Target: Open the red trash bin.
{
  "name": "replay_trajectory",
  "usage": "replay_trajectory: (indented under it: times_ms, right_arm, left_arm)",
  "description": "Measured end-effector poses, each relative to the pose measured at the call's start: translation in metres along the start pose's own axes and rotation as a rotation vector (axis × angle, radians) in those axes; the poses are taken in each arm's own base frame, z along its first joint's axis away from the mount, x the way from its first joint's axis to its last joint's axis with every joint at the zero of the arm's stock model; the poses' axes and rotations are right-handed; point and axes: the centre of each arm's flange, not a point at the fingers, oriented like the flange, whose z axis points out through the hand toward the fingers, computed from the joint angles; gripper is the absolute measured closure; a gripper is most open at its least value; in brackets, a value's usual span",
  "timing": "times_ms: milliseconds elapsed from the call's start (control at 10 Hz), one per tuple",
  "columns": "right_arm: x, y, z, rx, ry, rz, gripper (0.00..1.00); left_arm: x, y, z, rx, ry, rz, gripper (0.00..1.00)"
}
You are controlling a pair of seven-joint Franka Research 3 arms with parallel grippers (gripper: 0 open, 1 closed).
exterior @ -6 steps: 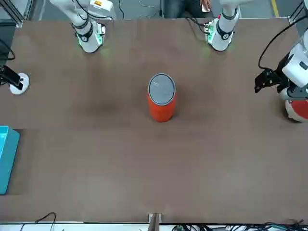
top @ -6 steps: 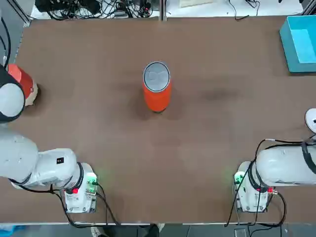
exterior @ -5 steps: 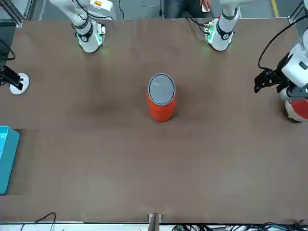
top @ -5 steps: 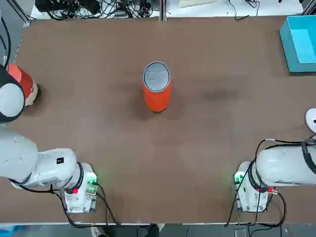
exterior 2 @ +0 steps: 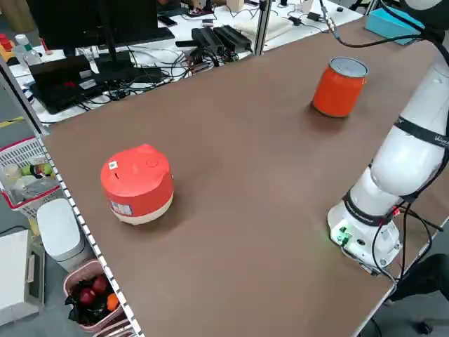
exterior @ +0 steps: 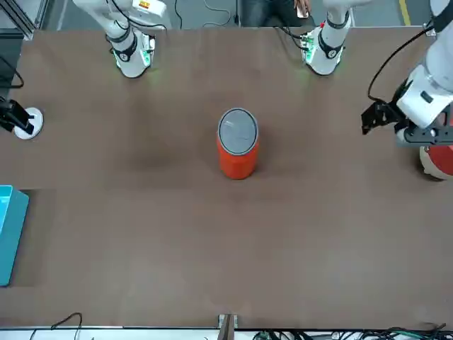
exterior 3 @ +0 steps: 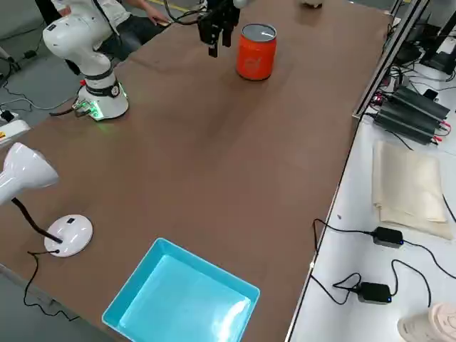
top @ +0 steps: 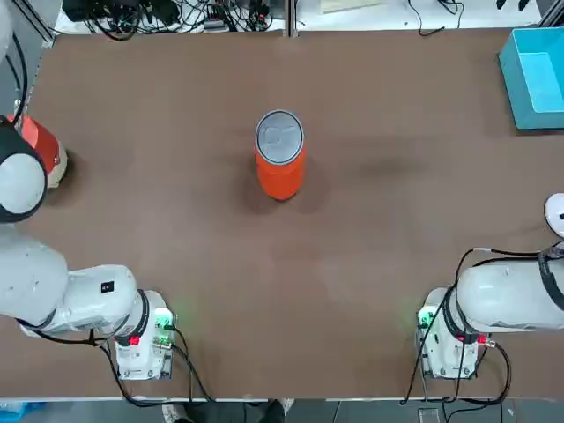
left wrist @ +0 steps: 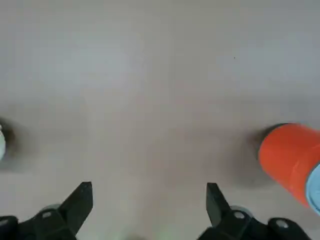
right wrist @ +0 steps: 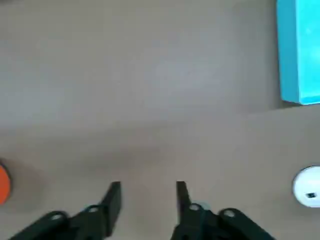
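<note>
The red trash bin [top: 280,172] stands upright in the middle of the table, its grey swing lid [top: 279,138] lying flat and closed in the metallic rim. It also shows in the front view [exterior: 237,152] and the left side view [exterior 2: 339,90]. My left gripper [exterior: 369,119] hangs above the table well off to my left of the bin, open and empty; its wrist view has the gripper [left wrist: 150,186] with the bin [left wrist: 287,157] off to one side. My right gripper [right wrist: 148,187] is high over the table, fingers apart with nothing between them.
A red-and-cream round appliance [exterior 2: 137,184] sits at the table's left edge, close under my left arm. A teal box [top: 536,75] lies at the far right corner. A white lamp on a round base [exterior 3: 68,234] stands at the right edge.
My left gripper has shifted a little toward the bin and the table's middle. The bin and its lid have not moved.
</note>
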Motion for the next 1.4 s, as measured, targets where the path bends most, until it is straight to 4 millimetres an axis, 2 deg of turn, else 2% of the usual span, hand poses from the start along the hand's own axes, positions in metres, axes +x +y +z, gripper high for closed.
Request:
replay_trajectory:
  times_ms: [100,300,500,700,900,1000,1100,1200,1400]
  right_arm:
    - [-0.001,-0.022,0.001,0.008,-0.003,0.028,0.69]
    - [-0.012,-0.094,0.008,0.010,-0.020,0.089,0.99]
    - [-0.034,-0.176,0.022,0.032,-0.059,0.132,0.99]
    - [-0.058,-0.251,0.041,0.074,-0.064,0.179,0.99]
    - [-0.083,-0.325,0.073,0.104,-0.045,0.233,0.99]
    - [-0.097,-0.363,0.095,0.118,-0.036,0.264,0.99]
    - [-0.113,-0.393,0.115,0.121,-0.039,0.286,0.99]
    - [-0.128,-0.419,0.133,0.114,-0.048,0.293,0.99]
    - [-0.153,-0.456,0.165,0.103,-0.058,0.303,0.99]
  left_arm:
    - [-0.003,0.013,0.005,-0.013,-0.018,-0.067,0.00]
    - [-0.008,0.033,0.018,-0.038,-0.062,-0.258,0.00]
    - [-0.024,0.081,0.024,-0.028,-0.080,-0.448,0.00]
    - [-0.050,0.151,0.031,-0.032,-0.076,-0.681,0.00]
    - [-0.070,0.210,0.057,-0.039,-0.079,-0.864,0.04]
    - [-0.076,0.230,0.074,-0.046,-0.070,-0.945,0.06]
    - [-0.081,0.243,0.092,-0.049,-0.070,-0.994,0.13]
    - [-0.085,0.249,0.108,-0.051,-0.073,-1.020,0.28]
    - [-0.092,0.259,0.138,-0.066,-0.075,-1.122,0.59]
